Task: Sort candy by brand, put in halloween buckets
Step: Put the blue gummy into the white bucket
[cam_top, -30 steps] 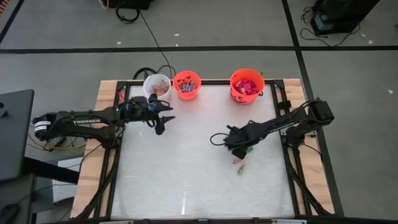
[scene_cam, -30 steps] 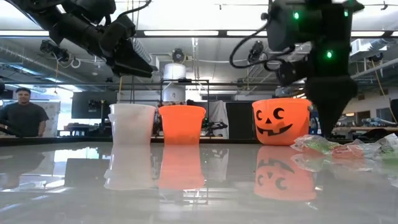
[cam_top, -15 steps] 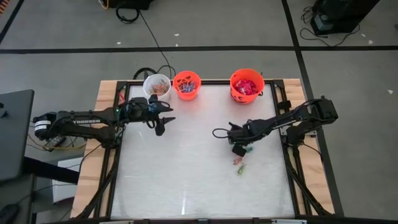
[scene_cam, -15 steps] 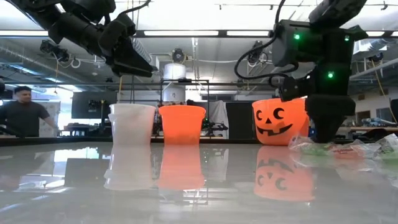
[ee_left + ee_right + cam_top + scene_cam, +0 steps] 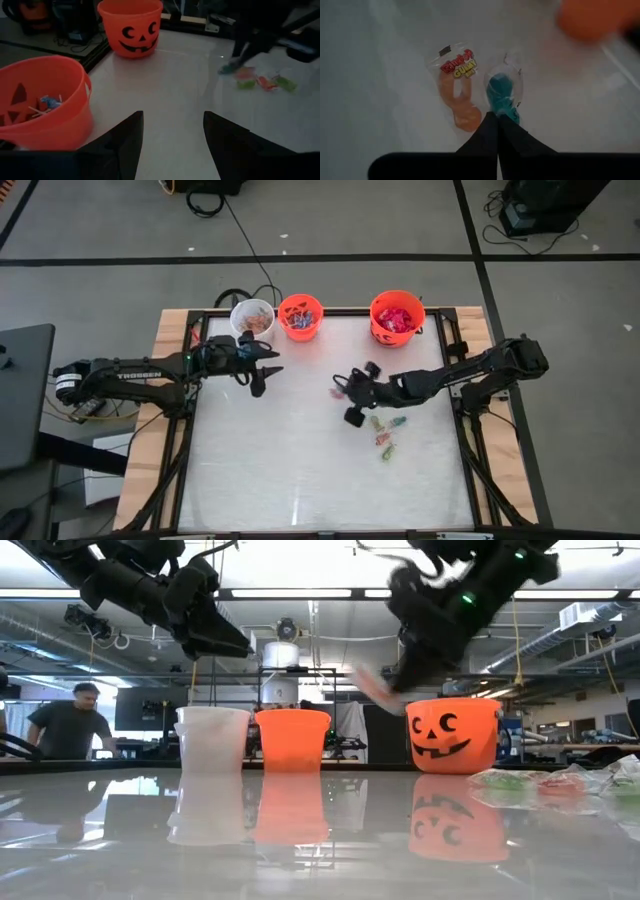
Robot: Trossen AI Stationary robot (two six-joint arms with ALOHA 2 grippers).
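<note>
Right gripper [image 5: 356,395] is what we're watching: fingers [image 5: 492,131] fully closed, pinching the corner of a teal candy packet [image 5: 503,98]. In the right wrist view the packet hangs off the fingertips above the tabletop [image 5: 300,470], and an orange gummy packet [image 5: 458,95] with a red and yellow label hangs there too, just beside it. We can't tell from that view whether the orange one touches the teal one.

In the high view this gripper sits over the middle of the tabletop, right of centre. A small cluster of loose candy [image 5: 386,435] lies just beside and nearer the front edge. In the low view the same arm is raised well off the surface, with a pale wrapper [image 5: 372,687] hanging at its tip near the larger orange bucket [image 5: 452,735].

Left gripper [image 5: 262,370] hovers near the back left, beside the white bucket [image 5: 252,317], fingers [image 5: 125,142] spread wide with nothing between them.

We see three buckets in a row along the back edge: white, then the small orange bucket [image 5: 300,316] touching or nearly touching it, then the larger one well apart to the right. The larger one is filled with red packets [image 5: 397,319]. The small orange one holds mixed small pieces, lollipop sticks showing in the left wrist view.

A person [image 5: 72,725] stands in the room behind.
</note>
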